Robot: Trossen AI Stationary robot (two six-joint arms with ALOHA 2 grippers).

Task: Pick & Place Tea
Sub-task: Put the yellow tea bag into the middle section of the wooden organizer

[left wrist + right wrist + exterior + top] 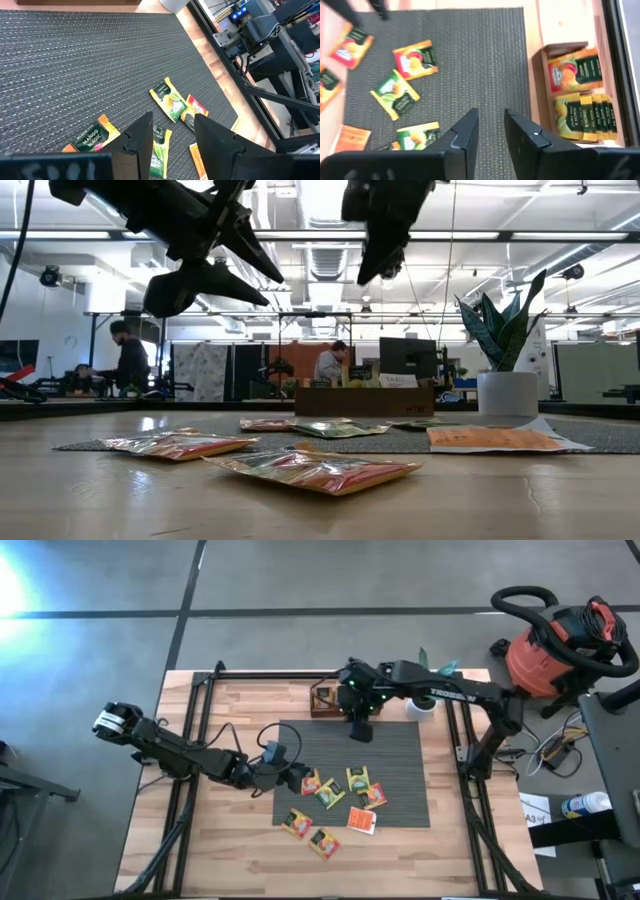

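The task is judged to be partly done. Several tea sachets are seen already filed upright in the wooden tray (580, 95), which stands at the far edge of the grey mat (390, 740) on the wooden surface (200, 860): a red-and-green sachet (572, 72) fills one compartment and a row of yellow-green sachets (585, 117) the next. About six sachets are left loose on the mat, spread across its near half, among them a green one (358, 778), an orange one (362, 821) and a yellow-green one (324, 842) at the mat's near edge, with another on the wood in front of it. The right gripper (490, 125) is held above the mat's far part, just beside the tray, its fingers set a narrow gap apart with nothing between them. The left gripper (172, 132) is poised over the mat's left edge, pointed toward the loose sachets, with its fingers parted and empty; a green sachet (159, 147) shows through the gap, lying flat on the mat beneath and not gripped. No sachet is carried by either arm, so each remaining sachet is still to be lifted and slotted into the tray.
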